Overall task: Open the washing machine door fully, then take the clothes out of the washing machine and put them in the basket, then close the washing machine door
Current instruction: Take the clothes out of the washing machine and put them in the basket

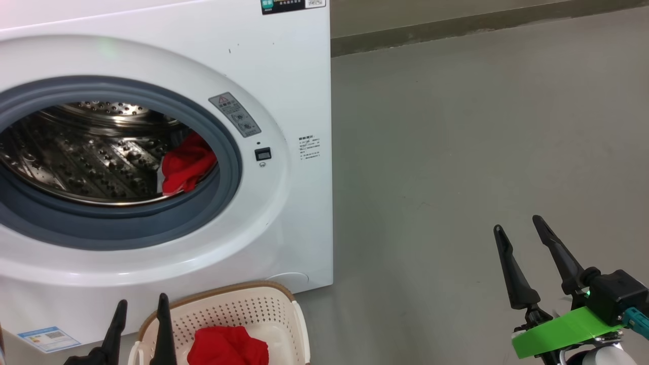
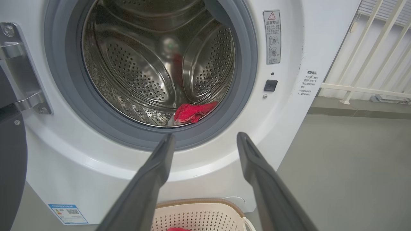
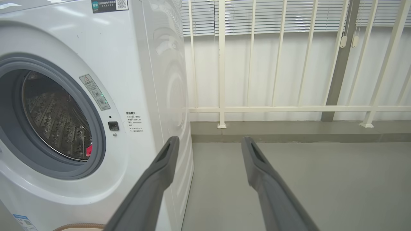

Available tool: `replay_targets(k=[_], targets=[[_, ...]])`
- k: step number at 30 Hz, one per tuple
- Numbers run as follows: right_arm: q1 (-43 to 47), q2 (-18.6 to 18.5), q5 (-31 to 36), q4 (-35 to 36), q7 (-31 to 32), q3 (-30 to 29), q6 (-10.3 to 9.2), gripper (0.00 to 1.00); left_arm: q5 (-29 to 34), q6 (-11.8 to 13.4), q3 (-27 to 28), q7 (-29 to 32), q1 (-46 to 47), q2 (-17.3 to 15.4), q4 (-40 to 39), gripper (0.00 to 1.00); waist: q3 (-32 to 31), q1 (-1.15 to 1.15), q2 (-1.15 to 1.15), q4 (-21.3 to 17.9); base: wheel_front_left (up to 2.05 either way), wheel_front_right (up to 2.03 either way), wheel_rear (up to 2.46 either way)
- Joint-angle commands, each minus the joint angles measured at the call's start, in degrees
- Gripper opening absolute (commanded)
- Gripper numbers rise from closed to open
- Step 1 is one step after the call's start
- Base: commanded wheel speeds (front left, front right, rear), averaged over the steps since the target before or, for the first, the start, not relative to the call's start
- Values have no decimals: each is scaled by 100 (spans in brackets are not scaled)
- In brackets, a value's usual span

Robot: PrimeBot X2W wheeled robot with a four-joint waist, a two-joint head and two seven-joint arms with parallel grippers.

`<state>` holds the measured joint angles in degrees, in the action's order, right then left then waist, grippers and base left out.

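Door status: the washing machine door [image 2: 8, 166] is swung out on the left side of the opening. Its dark edge and the metal hinge [image 2: 22, 70] sit at the left border of the left wrist view.

The washing machine [image 1: 284, 76] has its grey rubber ring [image 1: 127, 228] and perforated steel drum [image 1: 86, 157] exposed. The blue label sticker [image 1: 48, 338] is low on the front, left corner.

Clothes are split two ways:
- The red garment [image 1: 186, 165] is in the drum, at the front lip on the right side, resting up against the ring. A pale strip of cloth shows at its lower left edge; can't tell if that is a separate piece.
- The red bundle [image 1: 228, 347] is in the basket [image 1: 238, 299].

The basket is on the floor [image 1: 456, 152], just in front of the machine's base, below the right half of the opening.

The left gripper [image 1: 142, 300] has its fingers spread with nothing between them. It hovers over the basket's left rim, tips aimed at the lower part of the opening. From its wrist camera the red garment lies beyond the tips, roughly between them.

The right gripper [image 1: 517, 223] is spread too, and empty. It is well apart from the machine, over bare floor off to the right, with green tape [image 1: 563, 332] on its wrist. Its camera faces the machine's right front corner and a cream railing [image 3: 289, 109] behind.
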<state>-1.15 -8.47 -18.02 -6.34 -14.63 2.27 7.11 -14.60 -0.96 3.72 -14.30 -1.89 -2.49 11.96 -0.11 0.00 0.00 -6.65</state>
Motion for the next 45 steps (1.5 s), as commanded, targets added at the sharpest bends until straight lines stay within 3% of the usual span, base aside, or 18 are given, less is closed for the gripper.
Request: replay_targets(k=[1,15,22,33,45], targets=[[-38,-96,34,128,-37,113,37,100,58,56,183,-70,87,-85,-155,100,0,0,0,-2,0,0,0],[-33,-107,23,112,-37,104,37,100,37,68,200,-70,102,-73,-150,100,17,0,0,-10,0,0,0],[-73,-88,3,88,-37,112,37,100,119,200,176,-57,428,-136,-34,100,222,0,0,32,0,0,0],[-605,-243,-6,264,-37,66,37,100,39,139,62,-19,1718,-245,198,100,1234,0,0,259,0,0,0],[-1167,-369,-24,393,-37,122,37,100,-232,-57,201,-55,3551,-445,1328,100,2219,0,0,271,0,0,0]])
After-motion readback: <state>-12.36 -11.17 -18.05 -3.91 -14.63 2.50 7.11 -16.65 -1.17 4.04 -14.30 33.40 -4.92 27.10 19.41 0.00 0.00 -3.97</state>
